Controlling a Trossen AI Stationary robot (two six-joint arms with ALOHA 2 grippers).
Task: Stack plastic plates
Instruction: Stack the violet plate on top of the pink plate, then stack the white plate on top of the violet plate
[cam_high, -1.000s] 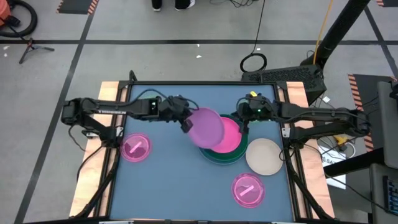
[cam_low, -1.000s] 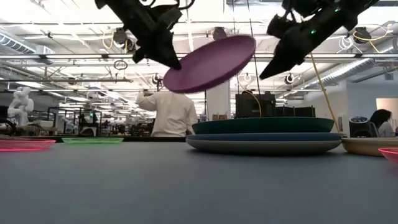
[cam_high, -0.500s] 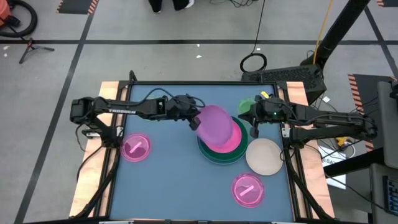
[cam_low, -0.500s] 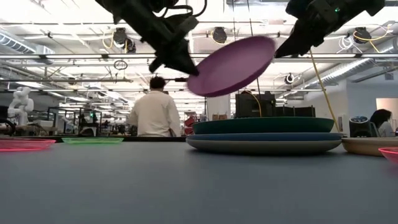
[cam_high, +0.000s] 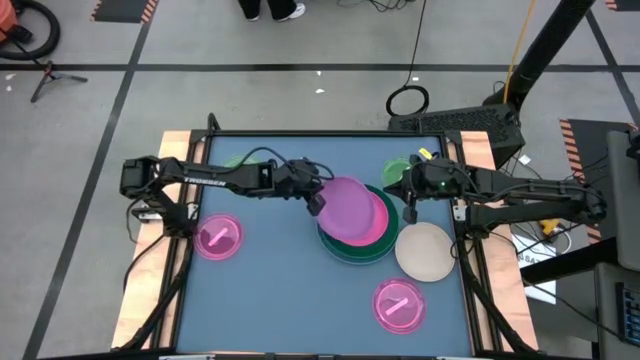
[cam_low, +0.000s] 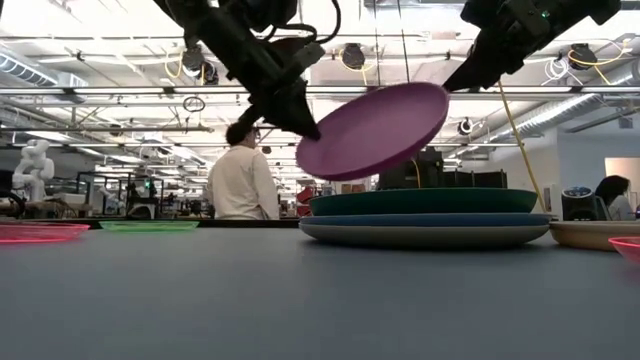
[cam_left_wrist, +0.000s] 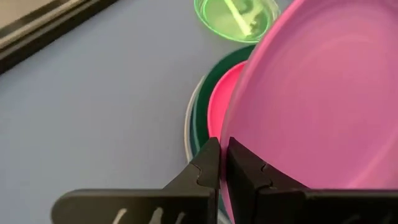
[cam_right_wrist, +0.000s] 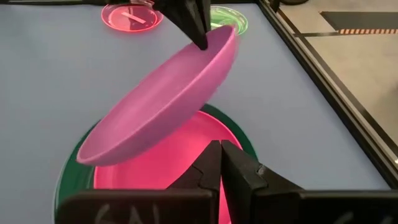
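The left gripper (cam_low: 300, 122) pinched the rim of the purple plate (cam_low: 372, 130), which hung tilted in the air just above the stack of plates (cam_low: 424, 219). That stack showed a dark green plate (cam_low: 423, 202) over a blue one and a pale one. The right gripper (cam_low: 462, 75) hovered above the stack. Behind it stood a person (cam_low: 240, 176).

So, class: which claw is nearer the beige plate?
Right. The right claw hovers just beyond the beige plate; the left claw grips the purple plate across the stack.
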